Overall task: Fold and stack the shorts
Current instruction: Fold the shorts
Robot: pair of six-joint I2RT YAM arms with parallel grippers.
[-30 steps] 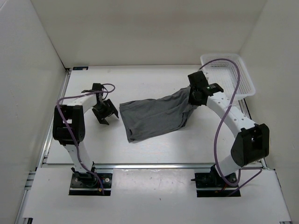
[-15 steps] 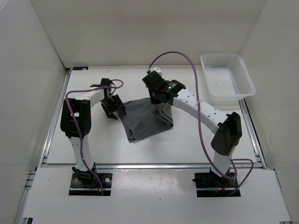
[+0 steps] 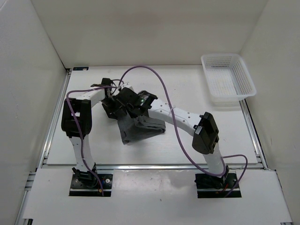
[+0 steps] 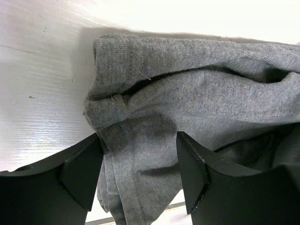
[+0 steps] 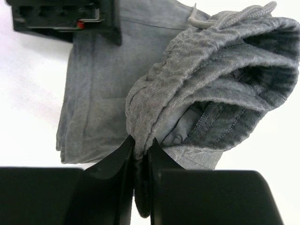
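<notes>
The dark grey shorts [image 3: 140, 129] lie bunched left of the table's middle, partly doubled over. My right gripper [image 3: 125, 104] is shut on a fold of the shorts [image 5: 197, 89], holding the bunched waistband end with its drawstring above the lower layer. My left gripper [image 3: 111, 108] is open at the shorts' left edge, its fingers either side of the grey cloth [image 4: 154, 108], which lies under and between them; I cannot tell whether they touch it. In the top view the two grippers sit close together and hide the cloth's upper left corner.
A white plastic mesh basket [image 3: 228, 79] stands at the back right corner. White walls enclose the table on three sides. The right arm [image 3: 183, 117] stretches across the middle of the table, its purple cable looping above.
My right gripper has carried its end of the shorts from the right side leftward over the rest, next to the left gripper. The left gripper shifted slightly to the cloth's edge.
</notes>
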